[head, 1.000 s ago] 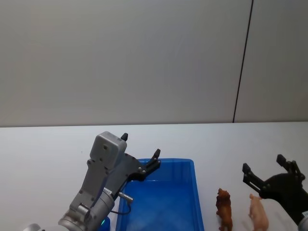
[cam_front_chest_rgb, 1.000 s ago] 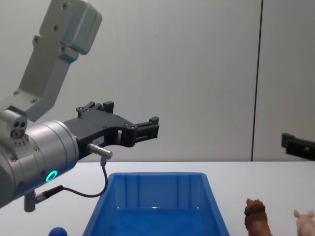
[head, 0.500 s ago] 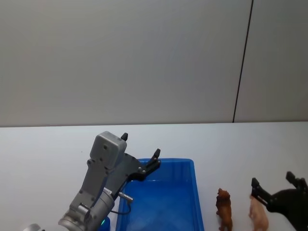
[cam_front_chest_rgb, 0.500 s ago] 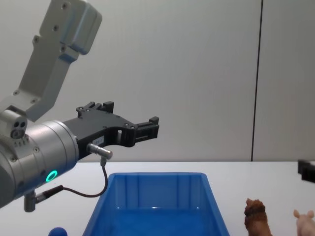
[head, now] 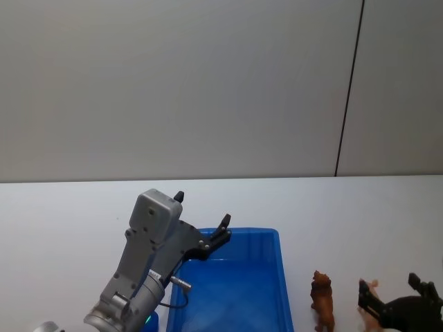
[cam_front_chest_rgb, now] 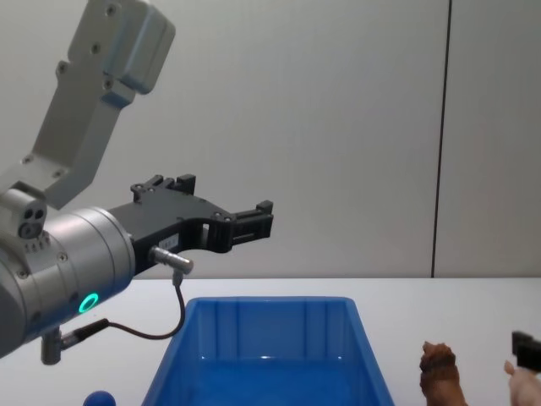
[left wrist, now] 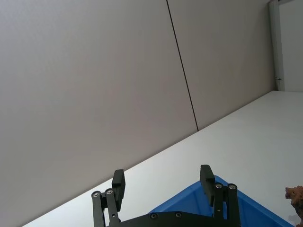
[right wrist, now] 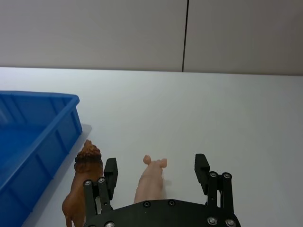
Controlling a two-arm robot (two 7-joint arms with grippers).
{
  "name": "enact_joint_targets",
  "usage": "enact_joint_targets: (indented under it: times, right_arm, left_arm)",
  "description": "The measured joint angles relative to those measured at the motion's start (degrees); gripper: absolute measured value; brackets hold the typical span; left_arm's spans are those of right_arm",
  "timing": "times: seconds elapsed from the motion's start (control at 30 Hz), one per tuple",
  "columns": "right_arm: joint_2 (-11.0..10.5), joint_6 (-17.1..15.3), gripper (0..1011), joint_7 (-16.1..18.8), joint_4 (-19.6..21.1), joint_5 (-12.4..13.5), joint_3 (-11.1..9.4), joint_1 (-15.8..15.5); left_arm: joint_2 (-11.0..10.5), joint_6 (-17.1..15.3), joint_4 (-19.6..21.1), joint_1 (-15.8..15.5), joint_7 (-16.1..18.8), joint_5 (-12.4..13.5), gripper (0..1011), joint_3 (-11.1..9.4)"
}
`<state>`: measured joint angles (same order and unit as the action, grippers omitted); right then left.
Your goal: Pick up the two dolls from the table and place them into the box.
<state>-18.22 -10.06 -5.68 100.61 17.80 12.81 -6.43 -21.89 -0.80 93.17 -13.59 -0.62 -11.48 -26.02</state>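
Right now my right claw hangs wide open, low over the white table. The pink toy pig stands between its fingers, untouched. The brown toy lion stands just outside the finger nearer the blue bin. My worry is that finger: it sits so near the lion that dropping or closing could tip it or trap both toys. The pig's narrow body might also slip out if I pinch near its head. My right arm reaches forward with the wrist low. My left claw is parked, open, with the bin's far corner below it.
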Motion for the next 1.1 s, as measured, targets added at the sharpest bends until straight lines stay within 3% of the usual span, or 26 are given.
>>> enact_joint_targets:
  times: [0.57, 0.83, 1.1]
  right_arm:
    - [1.94, -1.23, 976, -0.22, -3.61, -1.93, 0.97, 0.11]
    - [2.68, -1.67, 782, 0.27, -5.09, -2.43, 1.21, 0.36]
    - [3.2, -2.17, 519, 0.42, -6.07, -2.62, 1.24, 0.64]
  left_arm:
    - [0.0, 0.0, 0.0, 0.0, 0.0, 0.0, 1001, 0.0]
    - [0.0, 0.0, 0.0, 0.0, 0.0, 0.0, 1001, 0.0]
    - [0.0, 0.0, 0.0, 0.0, 0.0, 0.0, 1001, 0.0]
